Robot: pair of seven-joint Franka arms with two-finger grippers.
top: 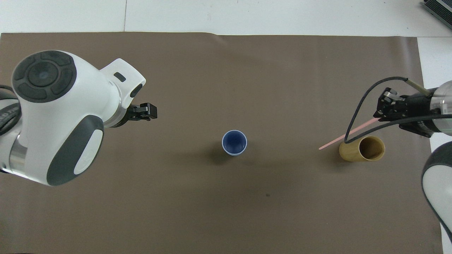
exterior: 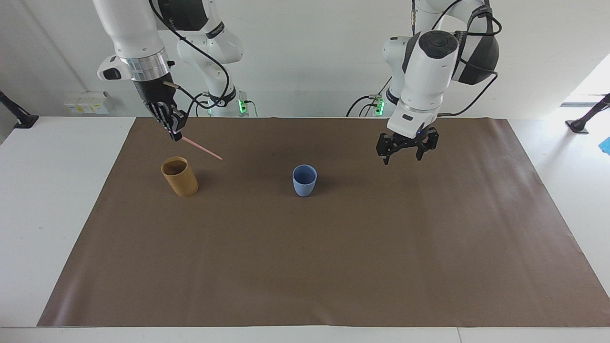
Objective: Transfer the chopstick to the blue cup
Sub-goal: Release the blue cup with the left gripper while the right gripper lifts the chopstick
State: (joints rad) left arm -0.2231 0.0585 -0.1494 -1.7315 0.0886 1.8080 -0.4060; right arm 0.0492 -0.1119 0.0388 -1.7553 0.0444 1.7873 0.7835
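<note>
The right gripper (exterior: 175, 134), raised over the tan cylindrical cup (exterior: 179, 176), pinches the thin, pale-pink chopstick (exterior: 202, 148) by one end; light, stiff, it could pivot. The left gripper (exterior: 404, 153) moves away, spread. The light-blue tumbler (exterior: 304, 180) stands mid-mat.

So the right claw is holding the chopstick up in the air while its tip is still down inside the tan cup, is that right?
Not quite. The right claw does hold the chopstick in the air, but the tip is out of the tan cup, clear of its rim. The facing view shows the whole stick slanting free above the brown mat.
</note>
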